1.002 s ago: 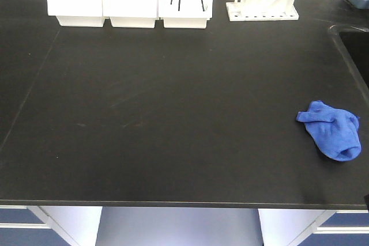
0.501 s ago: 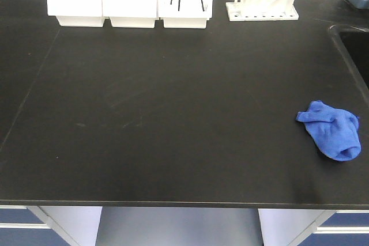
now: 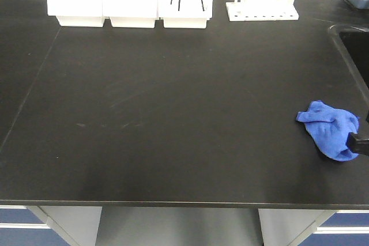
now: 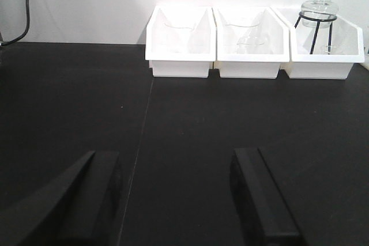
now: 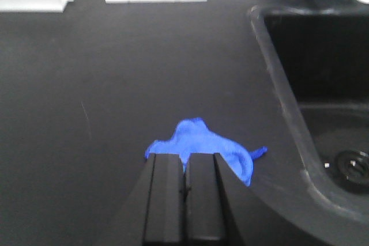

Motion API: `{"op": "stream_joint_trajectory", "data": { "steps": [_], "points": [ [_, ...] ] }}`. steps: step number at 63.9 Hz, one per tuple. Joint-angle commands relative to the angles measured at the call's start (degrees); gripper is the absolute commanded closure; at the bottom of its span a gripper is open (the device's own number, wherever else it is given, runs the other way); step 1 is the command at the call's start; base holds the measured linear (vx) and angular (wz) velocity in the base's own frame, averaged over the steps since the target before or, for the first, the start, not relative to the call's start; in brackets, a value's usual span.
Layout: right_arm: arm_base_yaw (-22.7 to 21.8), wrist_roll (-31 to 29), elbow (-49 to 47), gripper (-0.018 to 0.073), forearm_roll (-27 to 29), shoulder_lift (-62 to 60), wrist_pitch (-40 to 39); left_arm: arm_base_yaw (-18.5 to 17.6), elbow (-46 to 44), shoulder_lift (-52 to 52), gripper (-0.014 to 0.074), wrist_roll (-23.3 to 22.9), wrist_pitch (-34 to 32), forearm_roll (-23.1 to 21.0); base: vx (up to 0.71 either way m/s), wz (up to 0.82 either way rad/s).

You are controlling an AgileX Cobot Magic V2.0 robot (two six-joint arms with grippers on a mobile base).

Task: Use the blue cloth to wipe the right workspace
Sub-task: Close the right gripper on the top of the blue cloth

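Figure: the approach to the crumpled royal-blue knit cloth (image 3: 330,133), shown in three views. The cloth lies on the matte black counter (image 3: 173,113) near its right edge, just beside the recessed black sink basin (image 5: 323,84) and well apart from the white plastic trays (image 3: 130,4) and the white rack (image 3: 262,7) at the back.

In the front view we see the right tool (image 3: 358,143) as a dark tip at the cloth's lower-right end. In the right wrist view its two black fingers (image 5: 167,200) are pressed together with only a thin seam between them and nothing pinched. The cloth (image 5: 202,142) lies directly ahead of their tips and a little to the right. Whether the tips touch the fabric, we cannot tell.

The cloth's long axis runs across the tool's line of approach, from a folded left edge to a thin tail pointing towards the sink.

The left tool (image 4: 173,156) hovers with its fingers spread wide over bare counter, facing the trays, with no cloth in its view. We judge the right arm by far the nearer. It would have to part its fingers before closing on the heaped middle. Which stretch counts as the right workspace, we cannot tell from these views.
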Motion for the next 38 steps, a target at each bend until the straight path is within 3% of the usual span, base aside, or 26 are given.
{"op": "stream_joint_trajectory", "data": {
  "steps": [1,29,38],
  "points": [
    [-0.4,-0.1,-2.1,0.0559,-0.5,0.6,-4.3,-0.3,-2.1,0.5,0.0074,-0.5,-4.5,-0.3,0.00,0.00],
    [-0.4,-0.1,-2.1,0.0557,0.5,0.6,-4.0,-0.3,-2.0,0.5,0.0079,-0.5,-4.5,-0.3,0.00,0.00],
    [-0.4,-0.1,-2.1,0.0557,0.5,0.6,-4.0,-0.3,-2.0,0.5,0.0209,-0.5,-4.5,-0.3,0.00,0.00]
  ]
}}
